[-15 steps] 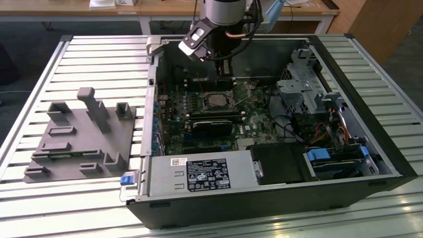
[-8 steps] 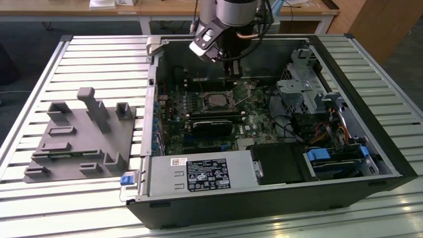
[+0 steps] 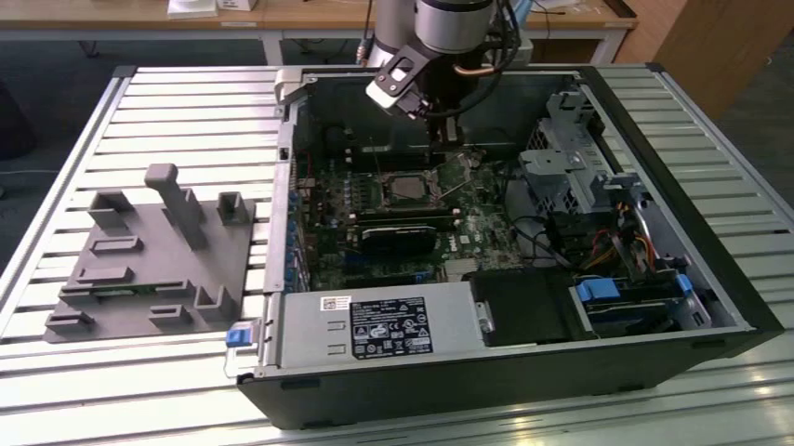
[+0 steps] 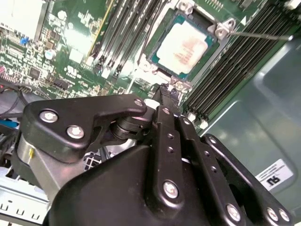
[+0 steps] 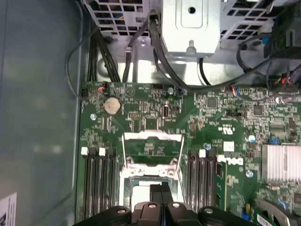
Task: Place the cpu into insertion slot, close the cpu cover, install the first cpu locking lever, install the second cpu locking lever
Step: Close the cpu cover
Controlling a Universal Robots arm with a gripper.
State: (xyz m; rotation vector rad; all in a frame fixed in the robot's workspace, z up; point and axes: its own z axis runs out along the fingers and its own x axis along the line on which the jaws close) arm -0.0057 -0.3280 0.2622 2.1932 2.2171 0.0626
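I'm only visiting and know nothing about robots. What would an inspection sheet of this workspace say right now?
Surface: slatted metal table carrying an open computer case.
Job's things: the cpu lies in the insertion slot, pale top up. The cpu cover looks open, with green board showing through its window.
Clutter: grey fixture block beside the case, on the exterior view's left; black card next to the slot.
Grippers: gripper close over the slot's edge, jaws together, nothing seen held.
Cables: black cables and coloured wires inside the case.
Surroundings: wooden desks behind the table.
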